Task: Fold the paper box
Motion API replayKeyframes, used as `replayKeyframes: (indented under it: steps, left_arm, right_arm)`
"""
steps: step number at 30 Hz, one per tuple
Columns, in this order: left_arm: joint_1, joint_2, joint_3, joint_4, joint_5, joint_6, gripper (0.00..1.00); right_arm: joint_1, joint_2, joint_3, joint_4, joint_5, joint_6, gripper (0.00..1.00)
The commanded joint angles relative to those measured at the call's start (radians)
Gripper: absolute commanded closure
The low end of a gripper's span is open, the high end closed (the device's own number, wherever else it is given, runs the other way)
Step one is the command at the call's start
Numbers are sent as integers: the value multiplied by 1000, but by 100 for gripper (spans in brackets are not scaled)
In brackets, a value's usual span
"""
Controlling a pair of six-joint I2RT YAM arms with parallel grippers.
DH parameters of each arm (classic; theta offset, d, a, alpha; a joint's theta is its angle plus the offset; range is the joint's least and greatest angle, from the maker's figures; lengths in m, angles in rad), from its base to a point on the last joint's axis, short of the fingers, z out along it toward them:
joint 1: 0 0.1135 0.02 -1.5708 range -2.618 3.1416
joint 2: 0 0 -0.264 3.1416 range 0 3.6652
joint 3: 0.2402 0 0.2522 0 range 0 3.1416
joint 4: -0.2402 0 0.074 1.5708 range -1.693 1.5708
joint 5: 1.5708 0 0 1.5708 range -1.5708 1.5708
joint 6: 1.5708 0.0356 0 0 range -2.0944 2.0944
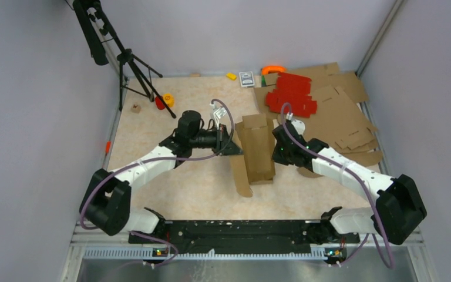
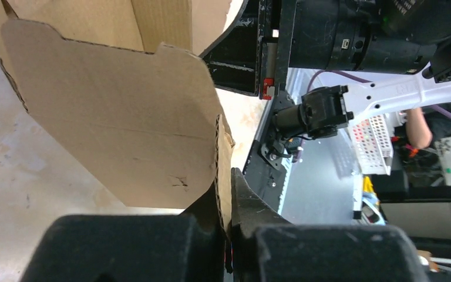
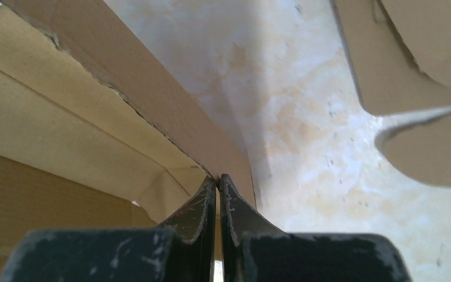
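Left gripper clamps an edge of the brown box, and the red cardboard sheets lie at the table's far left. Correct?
Not quite. The left gripper does clamp an edge of the paper box, but the red cardboard sheets lie at the far right, atop the flat brown sheets; the top external view shows it.

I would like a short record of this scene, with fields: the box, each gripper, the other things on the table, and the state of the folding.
paper box: brown, partly folded, at the middle of the table, between both arms
left gripper: shut on the box edge on its own side
right gripper: shut on the opposite box edge
other things: red cardboard sheets and flat brown cardboard sheets far right; tripod far left
folding: not finished, a flap hangs open
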Motion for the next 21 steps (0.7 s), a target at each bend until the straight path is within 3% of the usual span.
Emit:
replayKeyframes:
  steps: [1, 9, 16, 21]
  left_arm:
    - [19, 78, 53, 76, 130, -89, 99]
    - [21, 152, 95, 73, 143, -115, 99]
    - [21, 127, 60, 192, 162, -216, 99]
    - [19, 78, 61, 226, 145, -225, 99]
  right_arm:
    - [15, 19, 74, -222, 65, 181, 100]
    - [15, -86, -65, -23, -15, 354, 100]
    - [14, -31, -42, -44, -10, 307, 100]
    - [15, -106, -144, 150, -21, 276, 100]
